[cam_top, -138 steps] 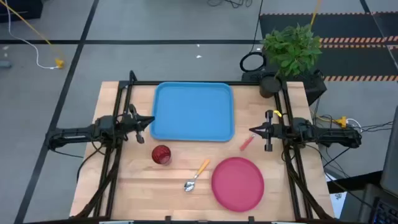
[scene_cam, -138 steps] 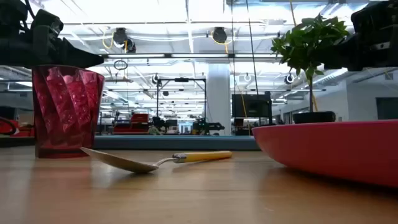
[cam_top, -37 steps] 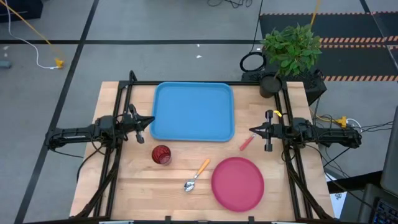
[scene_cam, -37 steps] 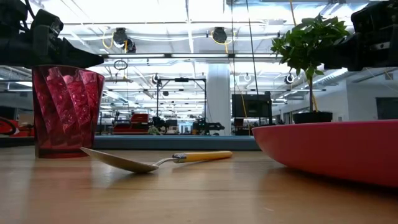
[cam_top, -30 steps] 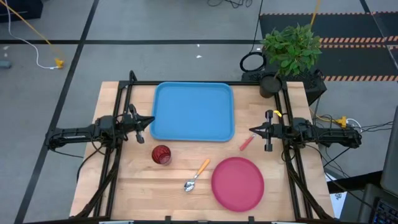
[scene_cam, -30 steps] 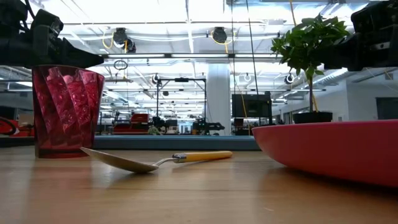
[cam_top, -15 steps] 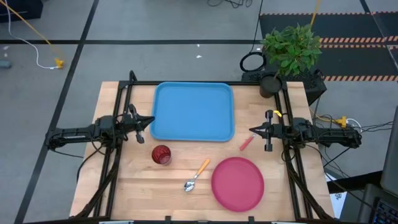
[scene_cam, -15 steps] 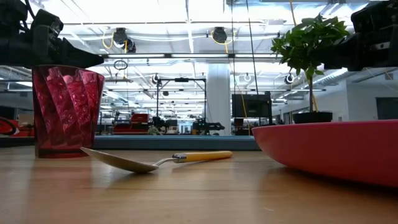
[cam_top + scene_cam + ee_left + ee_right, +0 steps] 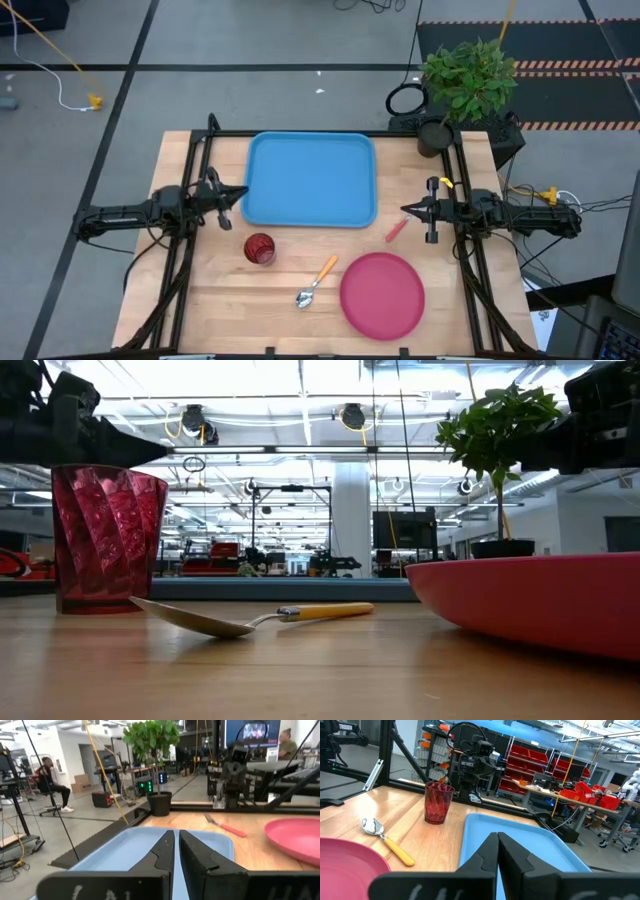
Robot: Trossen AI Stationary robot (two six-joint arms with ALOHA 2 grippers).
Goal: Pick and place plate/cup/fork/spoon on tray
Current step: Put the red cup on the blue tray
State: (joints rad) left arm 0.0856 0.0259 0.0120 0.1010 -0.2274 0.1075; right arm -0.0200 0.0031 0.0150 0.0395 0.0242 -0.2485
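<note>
Basically nothing has changed over the last few secs: every item sits where it sat, and both arms are parked as before, so the task hasn't started.

Tray (image 9: pixel 309 180) is bare, lying between the two pincers, its near edges just beside each tip. Cup (image 9: pixel 259 248) stands upright on the wood, nearest the left gripper (image 9: pixel 241 195), toward the front edge from it. Spoon (image 9: pixel 316 283) lies flat btwn cup and plate (image 9: pixel 382 294), apart from both. Fork (image 9: pixel 396 230) lies just beside the right gripper (image 9: pixel 405 210), slightly frontward of its tip; plate sits further frontward again.

Left gripper's fingers are near-closed w/ a thin slit showing, holding nothing. Right gripper's fingers are pressed together, empty.

Judgement: zero of four items placed. Fork looks the easiest first grab for the right arm, cup for the left.
</note>
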